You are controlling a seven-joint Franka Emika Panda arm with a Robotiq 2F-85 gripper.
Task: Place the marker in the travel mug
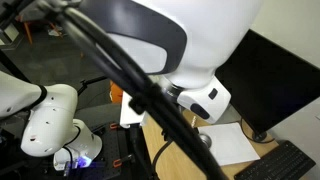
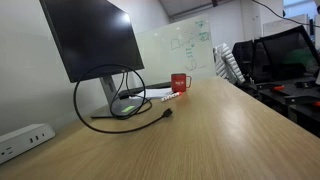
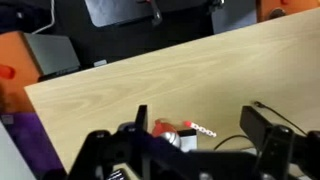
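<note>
The travel mug (image 2: 180, 83) is small and red and stands on the wooden desk (image 2: 220, 130), far from the camera and near the monitor's foot. The marker (image 2: 171, 97) is white with a red cap and lies flat on the desk just in front of the mug. In the wrist view the mug (image 3: 164, 129) and the marker (image 3: 202, 129) lie side by side, far below, between my gripper's fingers. My gripper (image 3: 200, 120) is open and empty, high above the desk. It shows in only one exterior view; the arm (image 1: 180, 40) fills that one.
A black monitor (image 2: 90, 40) stands on the desk with a looped black cable (image 2: 105, 120) at its foot; the cable also shows in the wrist view (image 3: 232, 143). Papers (image 2: 155, 93) lie beside the mug. A white power strip (image 2: 25, 138) sits near the wall. Chairs and equipment (image 2: 285, 60) stand beyond the desk's edge.
</note>
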